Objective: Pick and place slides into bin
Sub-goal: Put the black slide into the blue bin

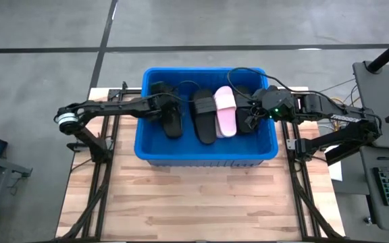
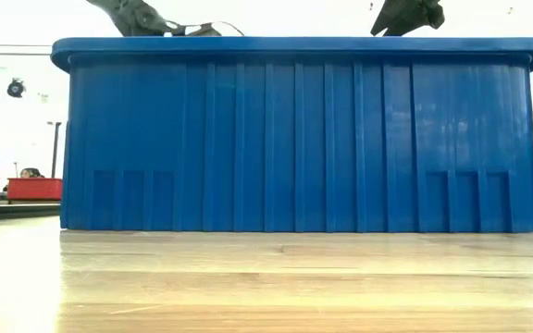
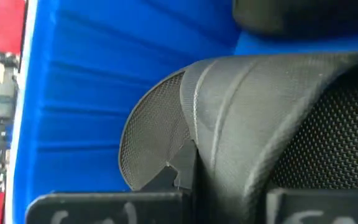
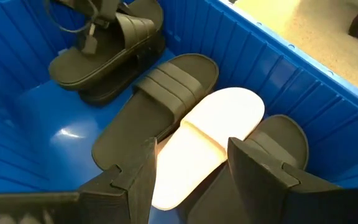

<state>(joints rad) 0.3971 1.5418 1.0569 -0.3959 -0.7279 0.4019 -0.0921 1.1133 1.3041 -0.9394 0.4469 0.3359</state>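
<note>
The blue bin (image 1: 155, 150) stands mid-table and fills the low view (image 2: 294, 139). Inside lie a black slide at the left (image 1: 172, 123), a black one in the middle (image 1: 204, 120), a pale pink one (image 1: 225, 111) and a black one at the right (image 1: 247, 108). My left gripper (image 1: 168, 110) reaches in from the left and is shut on the left black slide (image 3: 241, 124). My right gripper (image 4: 191, 180) is open and empty, well above the pink slide (image 4: 210, 130) and the right black slide (image 4: 278, 140). My left gripper holds the left black slide by its broad strap (image 3: 229, 112), which runs between the two fingers (image 3: 180, 174). The strap hides one fingertip. It comes slanting down from the table's left. In the right wrist view the slide (image 4: 104, 59) rests low in the bin, seemingly on another black slide.
The bin's ribbed walls (image 4: 303, 93) close in the slides on all sides. Bare wooden table (image 1: 201, 196) lies in front of the bin. Cables (image 1: 248, 71) loop over the bin's far rim by the right arm.
</note>
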